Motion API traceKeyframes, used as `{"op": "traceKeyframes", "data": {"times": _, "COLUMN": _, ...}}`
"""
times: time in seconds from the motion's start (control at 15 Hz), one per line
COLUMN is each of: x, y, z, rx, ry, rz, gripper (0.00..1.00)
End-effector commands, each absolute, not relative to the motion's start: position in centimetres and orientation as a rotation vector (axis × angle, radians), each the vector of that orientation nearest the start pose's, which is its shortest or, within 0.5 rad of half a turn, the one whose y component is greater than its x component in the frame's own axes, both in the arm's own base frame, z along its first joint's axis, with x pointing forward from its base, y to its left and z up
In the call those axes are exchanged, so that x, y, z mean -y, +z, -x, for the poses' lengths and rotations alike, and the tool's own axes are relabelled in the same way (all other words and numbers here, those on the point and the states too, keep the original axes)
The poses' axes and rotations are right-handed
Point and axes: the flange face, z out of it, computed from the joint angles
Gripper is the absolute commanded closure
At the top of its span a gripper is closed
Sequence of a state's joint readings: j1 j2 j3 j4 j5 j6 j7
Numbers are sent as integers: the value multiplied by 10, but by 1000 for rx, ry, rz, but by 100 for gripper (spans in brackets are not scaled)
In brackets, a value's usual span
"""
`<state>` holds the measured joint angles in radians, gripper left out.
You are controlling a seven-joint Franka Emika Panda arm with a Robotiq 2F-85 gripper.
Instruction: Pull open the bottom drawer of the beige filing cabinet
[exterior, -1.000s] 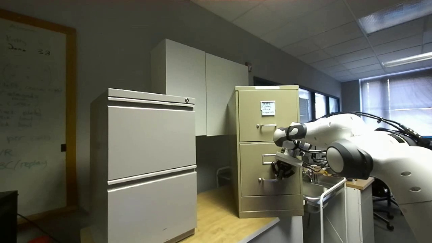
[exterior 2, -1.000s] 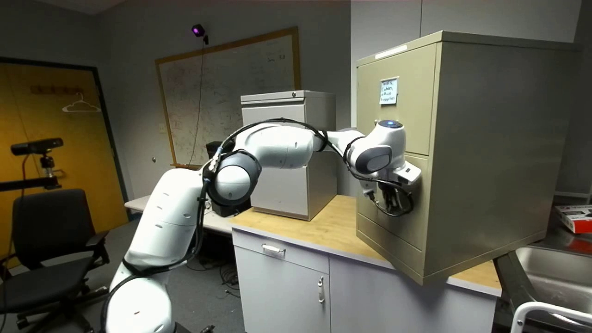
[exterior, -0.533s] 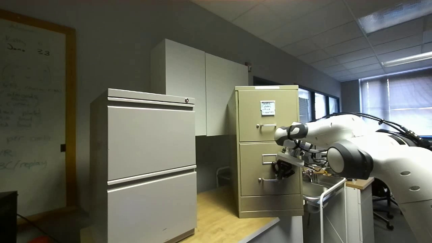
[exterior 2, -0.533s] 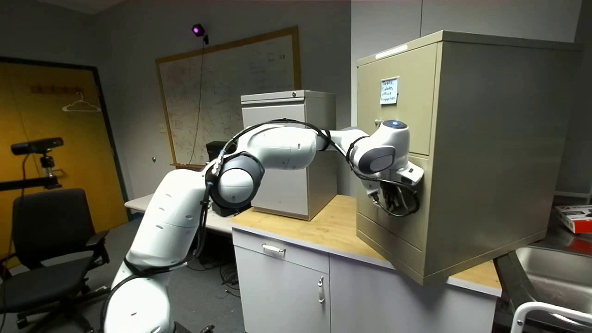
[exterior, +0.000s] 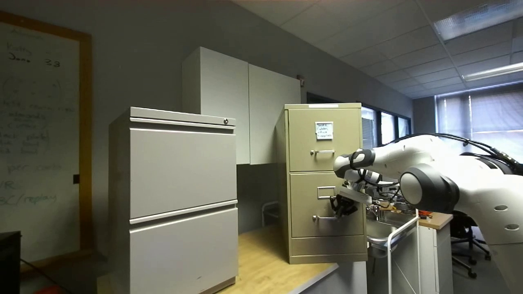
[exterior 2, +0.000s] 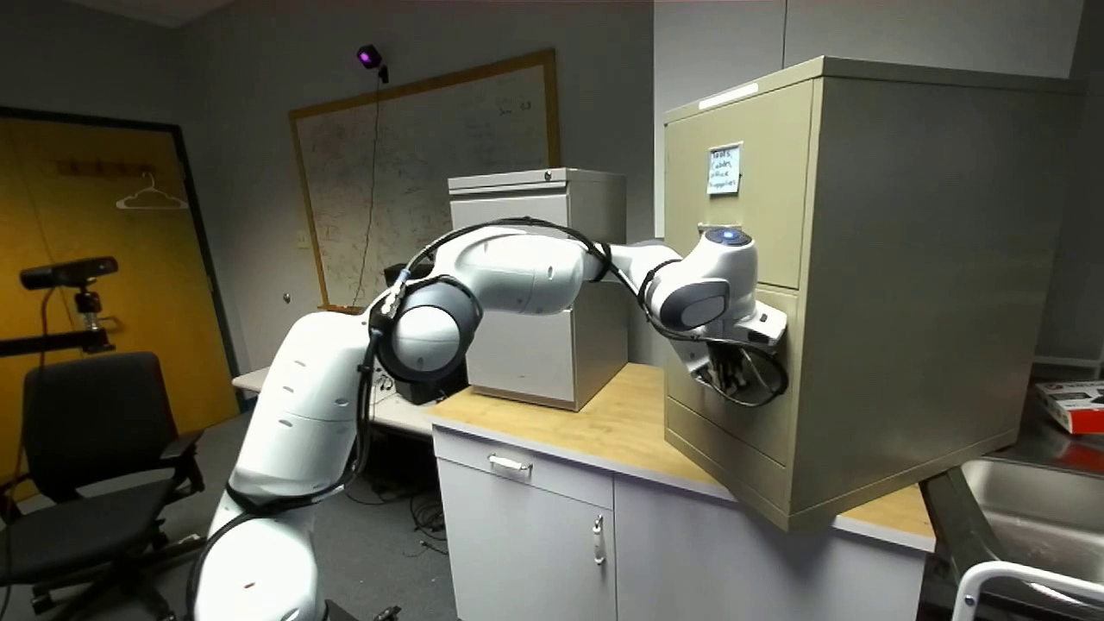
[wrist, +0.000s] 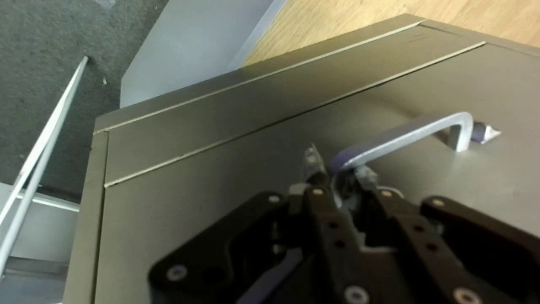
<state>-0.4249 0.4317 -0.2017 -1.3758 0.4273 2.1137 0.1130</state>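
Whiteboard (exterior: 41,139) hangs at the left in an exterior view, and to its right the pale grey cabinet (exterior: 183,171) stands on the counter (exterior: 269,265), well apart from your target, so it should not hinder the pull. Farther right on that counter is the beige filing cabinet (exterior: 314,179), probably raised there to bring it within your reach; at one corner it juts past the counter's near edge, which likely gives you room below. The bottom drawer (exterior: 306,206) looks flush, so judge the opening as still to come. At the right end of its handle (wrist: 403,137), your tool (wrist: 338,171) is clenched on the bar, as far as the blurred wrist view shows. You hold that end, I judge, because the arm (exterior: 429,188) reaches in from the right. So off-centre a hold could make the drawer bind: draw it straight out toward the near side, and watch that the beige cabinet does not tip.
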Motion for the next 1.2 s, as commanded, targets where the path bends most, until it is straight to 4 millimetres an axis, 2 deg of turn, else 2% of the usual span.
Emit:
{"op": "traceKeyframes", "data": {"times": 0.0, "x": 355, "y": 496, "z": -569, "rx": -966, "ry": -526, "rz": 2644, "gripper": 96}}
{"op": "traceKeyframes", "data": {"times": 0.27, "x": 354, "y": 479, "z": -555, "rx": -873, "ry": -620, "rz": 2612, "gripper": 96}}
{"op": "traceKeyframes", "data": {"times": 0.67, "x": 351, "y": 461, "z": -526, "rx": -852, "ry": -680, "rz": 2492, "gripper": 96}}
{"op": "traceKeyframes", "data": {"times": 1.13, "x": 333, "y": 453, "z": -473, "rx": -833, "ry": -631, "rz": 2436, "gripper": 96}}
